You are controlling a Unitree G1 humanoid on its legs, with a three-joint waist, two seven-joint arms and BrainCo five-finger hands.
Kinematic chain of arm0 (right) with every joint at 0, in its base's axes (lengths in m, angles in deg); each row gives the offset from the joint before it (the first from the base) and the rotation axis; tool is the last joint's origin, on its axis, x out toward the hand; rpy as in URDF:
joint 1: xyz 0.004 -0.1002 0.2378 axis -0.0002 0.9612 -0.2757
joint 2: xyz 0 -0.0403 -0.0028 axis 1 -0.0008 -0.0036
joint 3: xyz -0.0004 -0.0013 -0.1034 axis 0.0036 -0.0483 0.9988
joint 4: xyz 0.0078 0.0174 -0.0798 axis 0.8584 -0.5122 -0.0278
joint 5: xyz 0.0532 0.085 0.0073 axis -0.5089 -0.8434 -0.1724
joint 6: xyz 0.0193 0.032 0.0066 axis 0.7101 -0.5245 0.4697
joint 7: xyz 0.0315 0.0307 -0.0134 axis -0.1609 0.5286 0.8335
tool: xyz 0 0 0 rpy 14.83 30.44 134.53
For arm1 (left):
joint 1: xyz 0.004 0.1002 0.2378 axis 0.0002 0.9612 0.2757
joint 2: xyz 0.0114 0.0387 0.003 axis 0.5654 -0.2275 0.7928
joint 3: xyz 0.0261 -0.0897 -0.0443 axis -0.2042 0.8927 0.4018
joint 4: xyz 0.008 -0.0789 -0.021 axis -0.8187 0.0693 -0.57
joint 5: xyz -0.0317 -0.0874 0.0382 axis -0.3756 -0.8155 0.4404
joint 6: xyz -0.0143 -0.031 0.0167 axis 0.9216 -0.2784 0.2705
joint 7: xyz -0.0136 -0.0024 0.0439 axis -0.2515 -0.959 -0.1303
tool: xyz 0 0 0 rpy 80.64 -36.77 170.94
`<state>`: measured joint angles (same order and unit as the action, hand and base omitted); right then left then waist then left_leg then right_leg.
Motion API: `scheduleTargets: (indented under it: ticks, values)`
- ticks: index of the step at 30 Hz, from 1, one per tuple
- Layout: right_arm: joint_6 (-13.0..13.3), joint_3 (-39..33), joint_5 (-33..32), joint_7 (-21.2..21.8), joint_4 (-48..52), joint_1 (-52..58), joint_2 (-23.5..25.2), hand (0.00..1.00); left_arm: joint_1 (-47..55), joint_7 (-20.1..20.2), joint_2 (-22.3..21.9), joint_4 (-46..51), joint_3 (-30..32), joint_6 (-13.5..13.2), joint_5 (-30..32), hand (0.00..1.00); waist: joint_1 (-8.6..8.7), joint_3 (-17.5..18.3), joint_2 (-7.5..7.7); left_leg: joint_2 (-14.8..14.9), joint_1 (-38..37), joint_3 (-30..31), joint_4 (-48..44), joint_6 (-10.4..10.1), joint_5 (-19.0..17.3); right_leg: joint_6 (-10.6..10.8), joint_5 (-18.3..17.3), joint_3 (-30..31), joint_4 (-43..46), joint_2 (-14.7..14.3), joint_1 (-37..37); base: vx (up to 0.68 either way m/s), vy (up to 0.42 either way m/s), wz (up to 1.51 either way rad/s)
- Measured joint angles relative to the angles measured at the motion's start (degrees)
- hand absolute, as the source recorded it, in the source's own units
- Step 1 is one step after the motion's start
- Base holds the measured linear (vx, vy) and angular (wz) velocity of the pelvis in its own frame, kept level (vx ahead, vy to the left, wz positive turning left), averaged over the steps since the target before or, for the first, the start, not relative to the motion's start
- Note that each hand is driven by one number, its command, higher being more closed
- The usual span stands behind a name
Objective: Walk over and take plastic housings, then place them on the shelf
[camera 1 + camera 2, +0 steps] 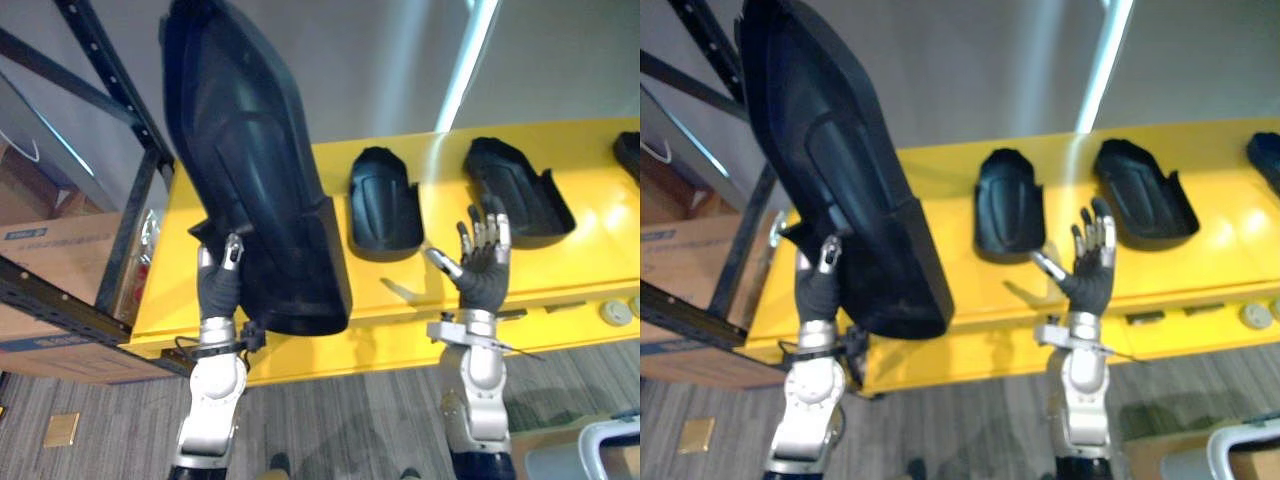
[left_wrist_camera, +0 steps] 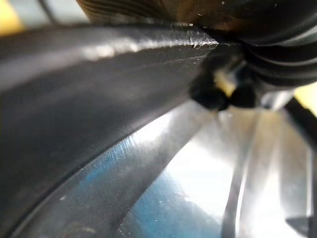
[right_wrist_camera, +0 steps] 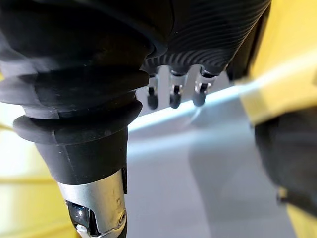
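My left hand (image 1: 218, 285) is clamped on the big black housing (image 1: 250, 150), thumb on its face. It is raised and tilted over the yellow table's (image 1: 400, 300) left end, just beside the black shelf frame (image 1: 130, 210). On the table beyond lie a middle housing (image 1: 384, 205) and a right housing (image 1: 515, 190) — my right hand (image 1: 483, 270) hovers before them, fingers straight, empty.
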<state>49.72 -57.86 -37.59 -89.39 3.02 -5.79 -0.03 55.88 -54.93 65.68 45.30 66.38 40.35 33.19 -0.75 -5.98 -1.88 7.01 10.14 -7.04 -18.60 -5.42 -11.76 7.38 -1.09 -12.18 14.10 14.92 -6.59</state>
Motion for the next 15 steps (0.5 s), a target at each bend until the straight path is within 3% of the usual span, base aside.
scheduleTargets:
  ticks: [5, 8, 15]
  values:
    - [-0.1, 2.9, 0.5, 0.2, -0.3, -0.7, 1.3, 0.0, -0.2, -0.6, 0.2, 0.0, 1.4, 0.2, 1.0, 1.0, 0.24, -0.5, 1.3, 0.3, -0.1, -2.9, 0.7, 0.1, -0.3, -0.7, 0.5, -0.5, -4.3, -0.8, -0.1, 0.0, 0.014, -0.35]
    - [-0.6, 2.5, 0.3, 0.5, -0.4, 1.0, 0.9, 0.0, 0.7, -0.6, -2.3, 0.3, 1.6, 0.4, 0.9, 1.0, 0.82, -0.5, 1.3, 1.8, -0.7, -2.8, 1.0, -0.1, -0.3, -0.7, 0.5, -0.6, -7.0, -2.6, 1.8, 0.0, -0.099, -0.07]
    - [-1.6, 0.2, 0.3, 1.5, -0.2, 5.1, 0.5, 0.0, 3.1, -0.4, -4.3, 3.3, 4.1, 1.4, 1.4, 1.0, 1.57, -0.3, 1.35, 2.2, -5.3, -2.8, 7.0, -2.3, 1.0, -0.7, 0.5, -0.7, -9.1, -3.8, 4.8, 0.01, -0.032, 0.01]
